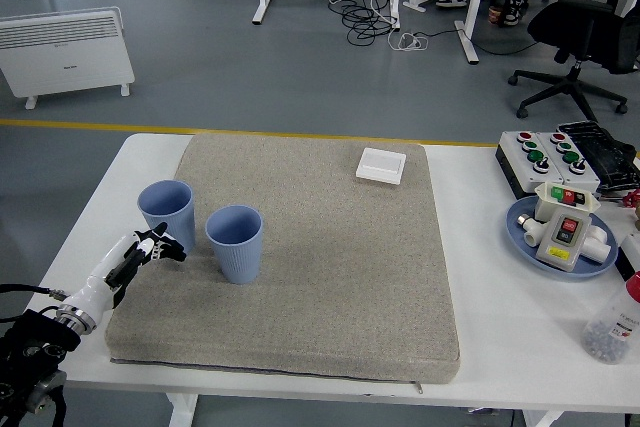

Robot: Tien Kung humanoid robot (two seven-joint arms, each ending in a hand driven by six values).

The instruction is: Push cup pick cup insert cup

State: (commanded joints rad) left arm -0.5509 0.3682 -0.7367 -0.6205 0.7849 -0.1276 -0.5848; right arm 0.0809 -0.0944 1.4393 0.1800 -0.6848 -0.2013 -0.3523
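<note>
The left hand [147, 250] is being held low over the front-left part of the grey mat [330, 277], its fingers loosely curled together with nothing clasped in them, the dark fingertips lying just beside the base of the left cup [166, 217]; whether they are touching it cannot be told. That blue cup is standing upright, mouth up, long axis vertical, near the mat's left edge. The second blue cup [234, 243] is standing upright in the same way just to its right, a narrow gap being left between the two. The arm behind the hand is being cut off at the lower left corner, and the right hand is not being shown. Most of the mat to the right of the cups is lying open, with only a small white square dish [381, 165] being carried near its far edge. On the white desk [480, 277] to the right, well apart from the cups, a button box [548, 159], a blue plate [524, 237] with a switch unit on it and a partly cropped bottle [615, 325] are being seen.
</note>
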